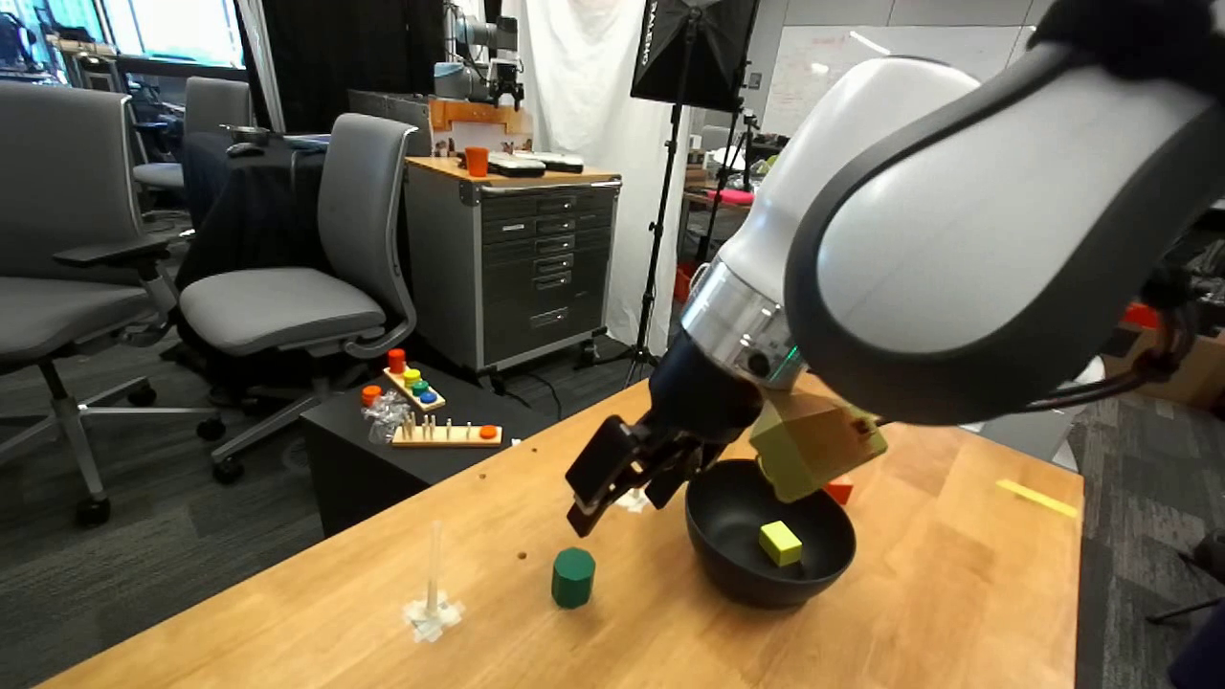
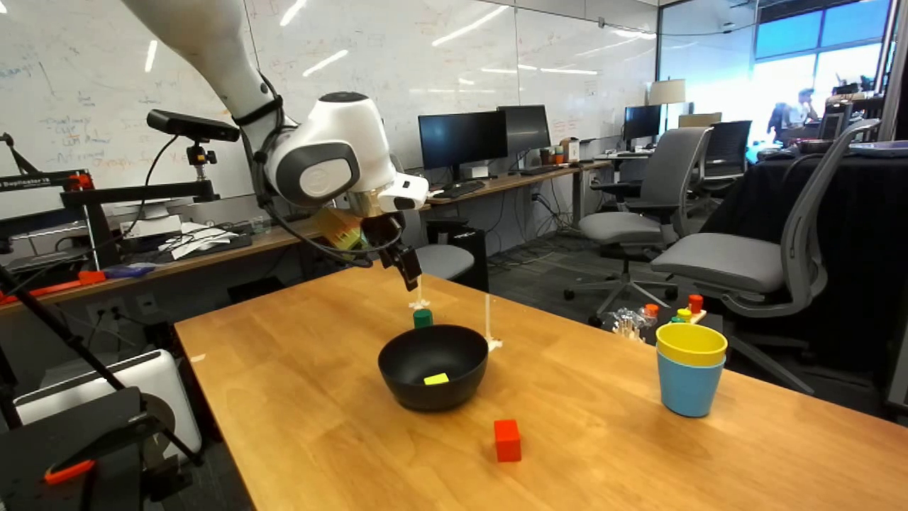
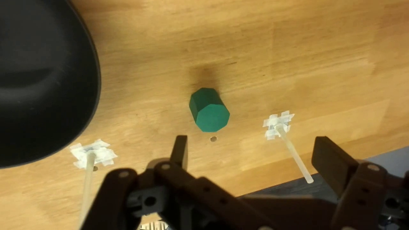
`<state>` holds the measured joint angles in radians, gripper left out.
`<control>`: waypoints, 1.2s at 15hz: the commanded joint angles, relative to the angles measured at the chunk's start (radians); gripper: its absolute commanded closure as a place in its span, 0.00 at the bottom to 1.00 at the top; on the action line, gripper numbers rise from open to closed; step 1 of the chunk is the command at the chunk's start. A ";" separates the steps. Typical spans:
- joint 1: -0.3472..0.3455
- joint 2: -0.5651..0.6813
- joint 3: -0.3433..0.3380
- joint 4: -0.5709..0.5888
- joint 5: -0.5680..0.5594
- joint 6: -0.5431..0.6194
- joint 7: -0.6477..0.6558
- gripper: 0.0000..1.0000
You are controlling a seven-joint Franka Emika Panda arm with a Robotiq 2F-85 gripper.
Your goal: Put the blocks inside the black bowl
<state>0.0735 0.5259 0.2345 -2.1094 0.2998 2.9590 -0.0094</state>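
Green faceted wooden-looking block (image 3: 209, 110) mid-frame, wrist view | black two-fingered gripper (image 3: 251, 152) spread, empty | imo off-centre descent could clip that thin translucent plastic-looking rod (image 3: 294, 155), lower right

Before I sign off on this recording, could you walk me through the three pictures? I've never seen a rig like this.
The machine is a Franka Emika Panda arm, ending in two dark fingers that grasp things. Two pictures look on from outside it, from different places; the wrist view looks down, so the fingers show large along the bottom.

On the wooden table sits a black bowl with a yellow block inside it. A many-sided green block and a red block stand outside the bowl. There are also two thin rods taped upright, and a yellow cup nested in a blue cup.

Nothing is held: the fingers stand apart, with the green block beyond their tips.
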 commanded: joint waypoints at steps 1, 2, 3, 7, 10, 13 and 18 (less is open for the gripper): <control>0.035 0.115 -0.036 0.101 -0.041 0.070 0.059 0.00; 0.047 0.139 -0.054 0.123 -0.051 0.071 0.075 0.00; 0.060 0.159 -0.072 0.143 -0.062 0.070 0.090 0.00; 0.087 0.233 -0.119 0.237 -0.067 0.036 0.156 0.00; 0.094 0.272 -0.126 0.285 -0.061 0.010 0.187 0.00; 0.096 0.296 -0.116 0.315 -0.056 -0.029 0.209 0.00; 0.107 0.325 -0.117 0.351 -0.053 -0.071 0.238 0.00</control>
<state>0.1635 0.8224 0.1289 -1.8153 0.2568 2.9251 0.1872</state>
